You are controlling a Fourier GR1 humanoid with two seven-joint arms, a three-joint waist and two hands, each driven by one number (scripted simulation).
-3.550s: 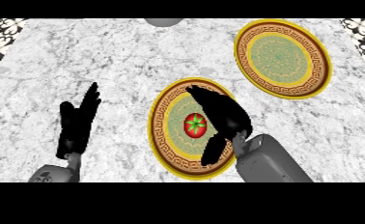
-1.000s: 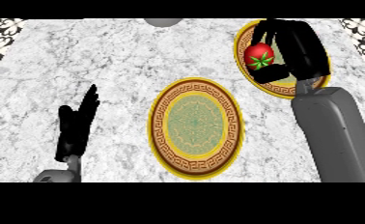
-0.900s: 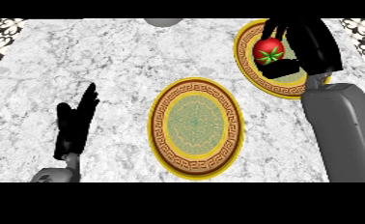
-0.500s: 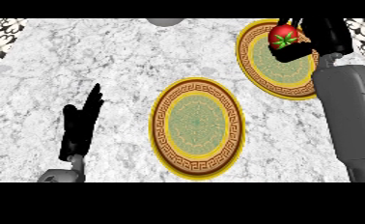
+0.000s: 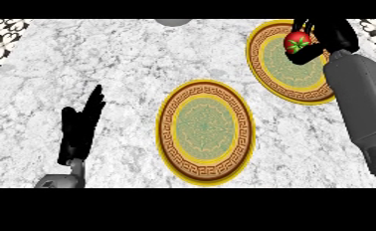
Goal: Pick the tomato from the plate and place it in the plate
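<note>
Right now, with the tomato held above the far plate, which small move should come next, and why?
Probably lower it and open the fingers. The right hand is curled round the tomato over the upper part of the far plate, while the near plate holds nothing, so only the release remains.

This is a kitchen, seen from above a counter. The counter's top (image 5: 110, 56) is white marble with grey veining, the sort of worktop a home kitchen has. On it lie 2 round ornate plates, one near the middle (image 5: 206, 131) and one at the far right (image 5: 283, 70), each with a gold rim, a brown meander band and a green centre. A tomato (image 5: 297, 42) shows above the far plate.
</note>
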